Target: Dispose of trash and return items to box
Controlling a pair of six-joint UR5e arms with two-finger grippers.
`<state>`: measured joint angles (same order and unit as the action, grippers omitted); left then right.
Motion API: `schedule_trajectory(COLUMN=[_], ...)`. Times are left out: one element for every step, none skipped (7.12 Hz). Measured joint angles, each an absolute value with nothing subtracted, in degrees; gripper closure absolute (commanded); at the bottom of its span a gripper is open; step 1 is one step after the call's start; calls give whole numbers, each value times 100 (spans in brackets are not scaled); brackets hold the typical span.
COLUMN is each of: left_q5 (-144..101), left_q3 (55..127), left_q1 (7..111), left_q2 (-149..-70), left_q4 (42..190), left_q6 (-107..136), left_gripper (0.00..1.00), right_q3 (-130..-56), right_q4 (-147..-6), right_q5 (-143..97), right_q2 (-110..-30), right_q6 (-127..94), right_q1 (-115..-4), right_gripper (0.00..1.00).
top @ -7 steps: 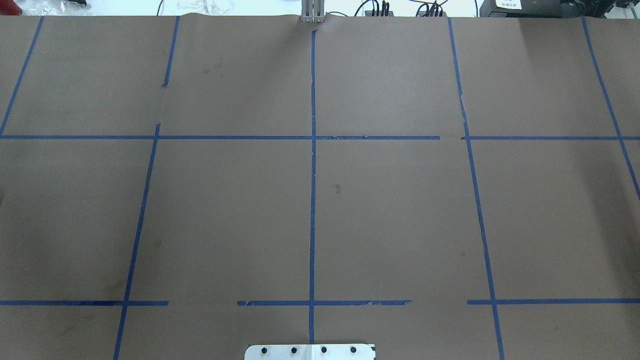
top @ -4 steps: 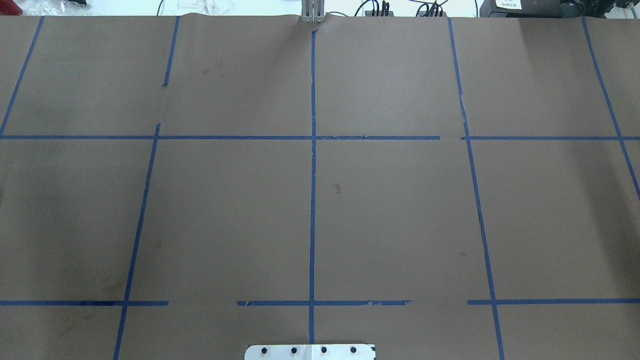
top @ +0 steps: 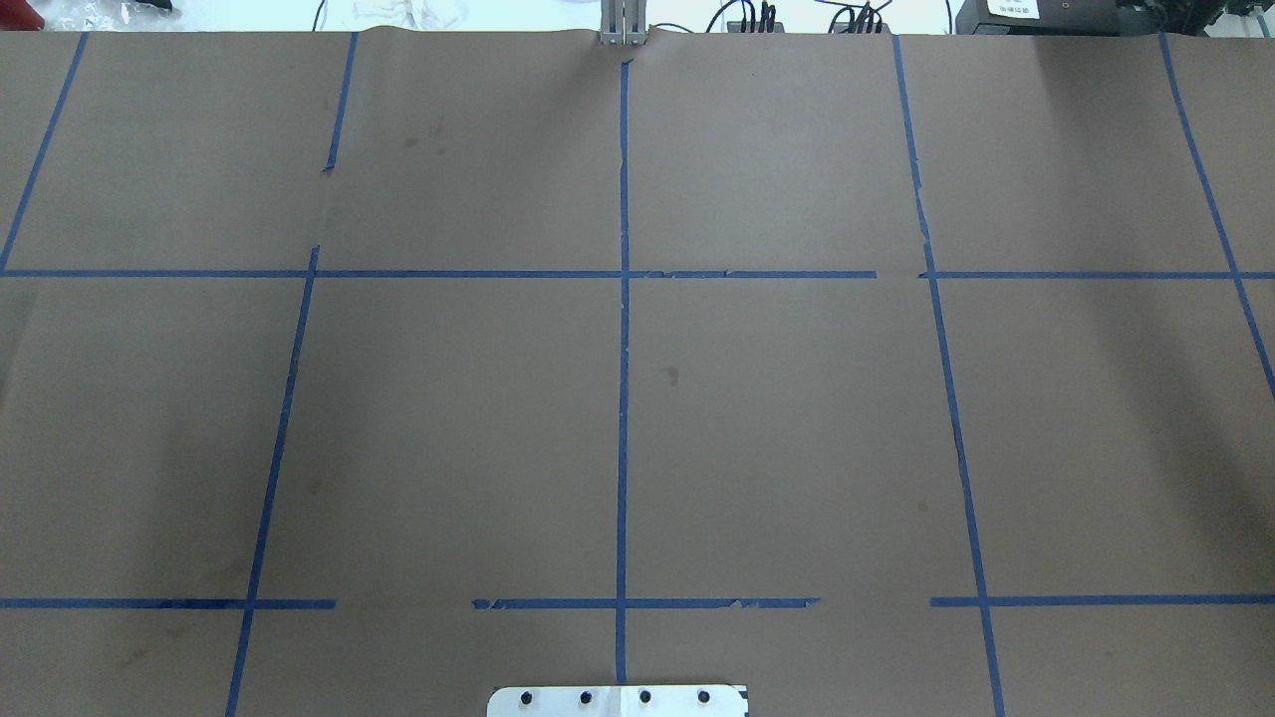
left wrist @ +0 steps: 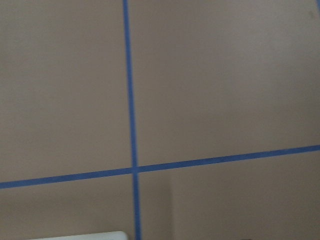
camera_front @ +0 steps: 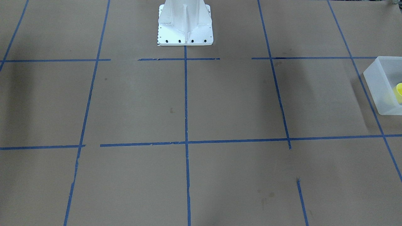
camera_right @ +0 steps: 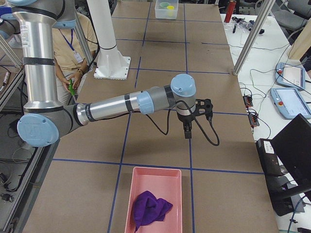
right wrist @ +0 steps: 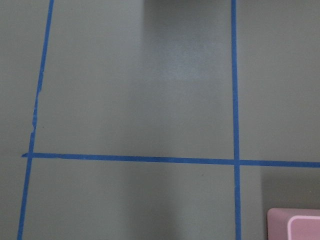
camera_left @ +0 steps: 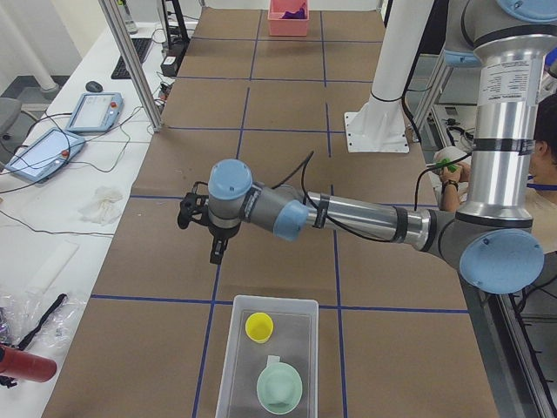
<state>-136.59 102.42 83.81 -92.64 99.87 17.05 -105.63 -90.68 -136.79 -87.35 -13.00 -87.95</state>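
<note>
The frosted white box point(camera_left: 233, 366) stands at the near end of the table in the exterior left view. In it are the yellow cup point(camera_left: 258, 326) and the mint-green bowl point(camera_left: 279, 387). The box point(camera_front: 381, 84) and the cup point(camera_front: 399, 91) also show at the right edge of the front-facing view, and far off in the exterior right view point(camera_right: 160, 10). My left gripper point(camera_left: 215, 252) hangs above the table just beyond the box, pointing down. My right gripper point(camera_right: 187, 133) hangs above the table short of the pink tray. I cannot tell whether either is open or shut.
A pink tray point(camera_right: 130, 204) holding a purple cloth point(camera_right: 150, 206) stands at the table's right end; its corner shows in the right wrist view point(right wrist: 295, 225). The white robot base point(camera_front: 185, 28) stands at the middle of the robot's side. A metal post stands at the middle of the far edge.
Nothing on the table has moved in the overhead view; only faint shadows at its left and right sides have shifted a little.
</note>
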Motion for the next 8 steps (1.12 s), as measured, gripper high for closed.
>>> schedule_trajectory(left_q5=[-13565,-13435,-13344,-13302,-13255,-13135,-12997,-12939], left_q3=[10517,10623,10731,10876,10972,11011,11022,11001], left_q1=[8029,7771,7611,7545,7521,7533,7638,7798], left_q2=[-9462,-9556,-9589,-9579,-9565,-9518,-9333,-9082], left_q4=[9571,9390,9261,9153,9065,8983,8901,8866], left_q6=[1946,2035,2046,2006,1812,1475,989,406], left_gripper=[1,1,1,1,1,1,1,1], right_q3=[-10619,-10612,-10558,-10486,-10421,-10388,-10367,-10330], right_q4=[-9355,-9536,-9674,-9754,-9805,-9826,-9832,-9834], right_q5=[-13696,-13723,-13742,-13755,-13761,-13759,-13751,-13735], right_q2=[-8640,-8623,-8638,-8650,-8661,-8677,-8682,-8680], right_q6=[-1301,-1299,-1295,-1276,-1235,-1194,-1117,-973], right_q1=[-8606,-8460,-8359,-8318,-8301,-8281,-8252,-8229], right_gripper=[0,0,0,0,0,0,0,0])
